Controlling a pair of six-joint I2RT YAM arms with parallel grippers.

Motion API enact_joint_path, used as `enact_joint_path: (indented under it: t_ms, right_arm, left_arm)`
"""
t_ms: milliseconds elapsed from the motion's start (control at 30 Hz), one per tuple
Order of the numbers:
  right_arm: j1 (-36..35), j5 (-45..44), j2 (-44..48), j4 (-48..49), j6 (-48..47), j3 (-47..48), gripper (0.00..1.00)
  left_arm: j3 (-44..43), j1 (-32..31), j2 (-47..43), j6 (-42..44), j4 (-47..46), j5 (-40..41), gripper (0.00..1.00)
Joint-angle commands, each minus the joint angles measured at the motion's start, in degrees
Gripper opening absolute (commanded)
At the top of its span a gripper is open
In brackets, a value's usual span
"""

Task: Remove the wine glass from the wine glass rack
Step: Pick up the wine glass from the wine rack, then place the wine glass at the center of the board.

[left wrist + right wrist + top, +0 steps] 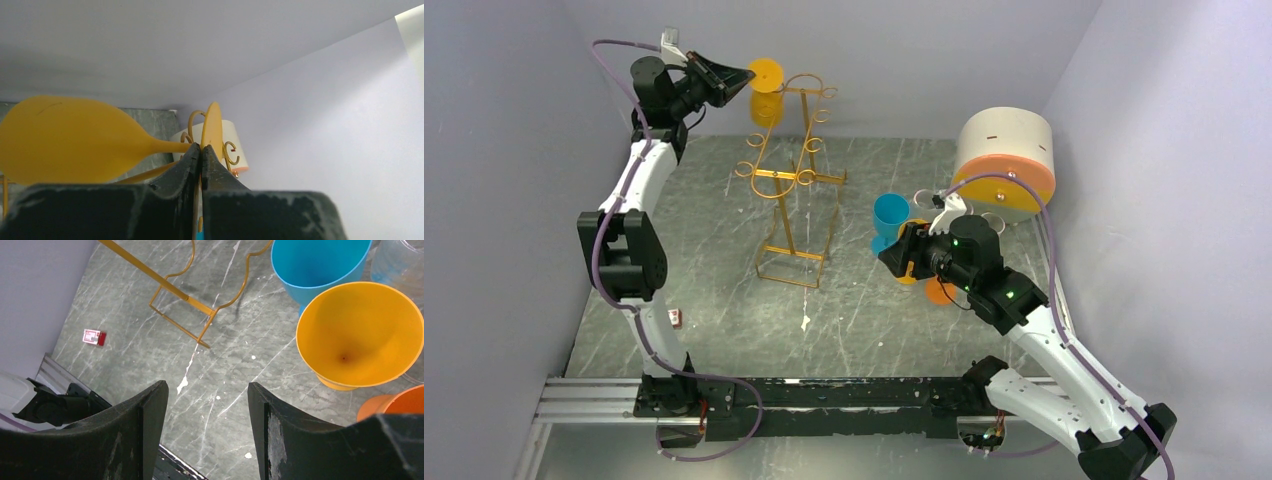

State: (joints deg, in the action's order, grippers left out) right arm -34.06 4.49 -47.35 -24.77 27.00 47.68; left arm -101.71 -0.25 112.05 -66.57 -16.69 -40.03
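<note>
A yellow wine glass (765,106) hangs bowl-down at the top left of the gold wire wine glass rack (795,180). My left gripper (742,75) is shut on its foot disc (765,72). In the left wrist view the jaws (201,148) pinch the thin disc (212,126) edge-on, with the stem (167,146) and bowl (65,140) to the left. The rack's curls (231,153) lie just behind; whether the foot still rests in a hook I cannot tell. My right gripper (207,390) is open and holds nothing, well above the table right of the rack's base (185,296).
A blue glass (889,215), a yellow glass (357,335), an orange one (941,291) and a clear one (400,260) stand by the right gripper (894,258). A white drum with an orange rim (1004,160) sits back right. A small red-white item (675,318) lies front left.
</note>
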Motion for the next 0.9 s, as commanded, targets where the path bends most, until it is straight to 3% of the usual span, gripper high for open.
enact_joint_path:
  t_ms: [0, 167, 500, 733, 867]
  right_arm:
    - [0.18, -0.14, 0.22, 0.19, -0.11, 0.32, 0.64]
    - [0.23, -0.5, 0.51, 0.32, 0.01, 0.22, 0.64]
    - [0.21, -2.92, 0.21, -5.13, 0.38, 6.01, 0.64]
    - [0.13, 6.51, 5.46, 8.44, 5.2, -1.95, 0.64]
    - [0.07, 8.14, 5.31, 12.01, 6.67, -4.18, 0.64]
  left_arm:
    - [1.24, 0.97, -3.79, 2.66, -5.58, 1.84, 0.07]
    - [-1.03, 1.71, -3.75, 5.04, -1.51, 0.37, 0.07]
    - [24.92, 6.79, -23.38, 8.92, -8.56, 15.0, 0.07]
    - [40.48, 8.75, -41.99, 19.44, 2.53, 21.43, 0.07]
    - [51.29, 8.71, -53.4, 22.89, 7.65, 20.94, 0.07]
